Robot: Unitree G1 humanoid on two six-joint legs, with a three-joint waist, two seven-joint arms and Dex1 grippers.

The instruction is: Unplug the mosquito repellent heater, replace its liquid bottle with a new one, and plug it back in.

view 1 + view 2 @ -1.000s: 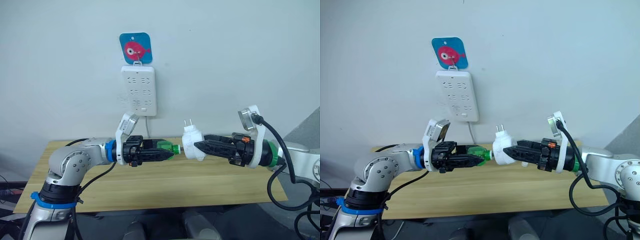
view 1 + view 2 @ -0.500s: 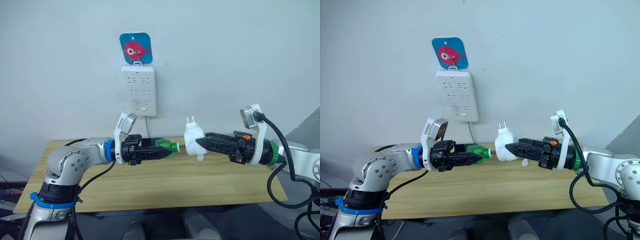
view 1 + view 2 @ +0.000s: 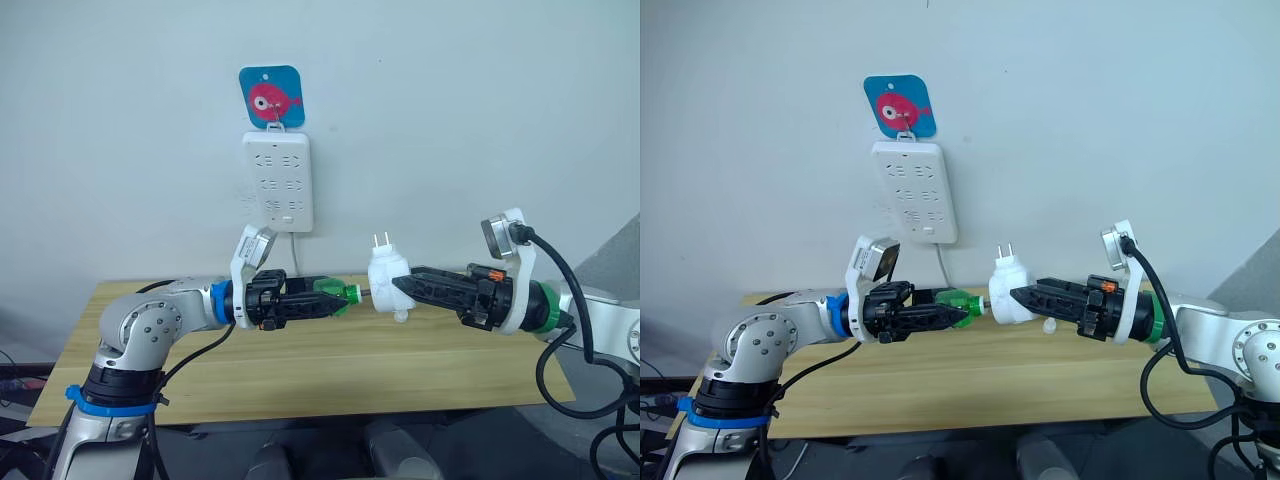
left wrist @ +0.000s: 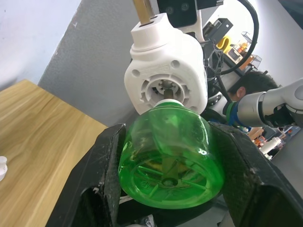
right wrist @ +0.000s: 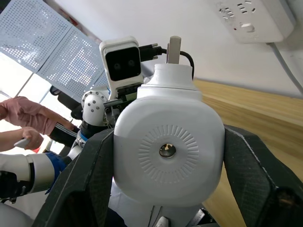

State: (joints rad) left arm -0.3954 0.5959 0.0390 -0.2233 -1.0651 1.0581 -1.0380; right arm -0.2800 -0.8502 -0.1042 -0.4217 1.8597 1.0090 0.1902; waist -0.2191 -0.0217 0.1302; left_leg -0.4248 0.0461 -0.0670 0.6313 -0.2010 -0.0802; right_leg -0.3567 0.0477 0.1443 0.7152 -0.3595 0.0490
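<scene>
My left tool (image 3: 335, 301) is clamped on the green liquid bottle (image 3: 334, 295), held level above the desk (image 3: 300, 370). My right tool (image 3: 400, 287) grips the mosquito repellent heater (image 3: 385, 282), prongs pointing to 12 o'clock. The bottle's neck sits at the heater's socket, at 9 o'clock of the heater. The white power strip (image 3: 277, 181) hangs on the wall, up at 11 o'clock from the heater.
</scene>
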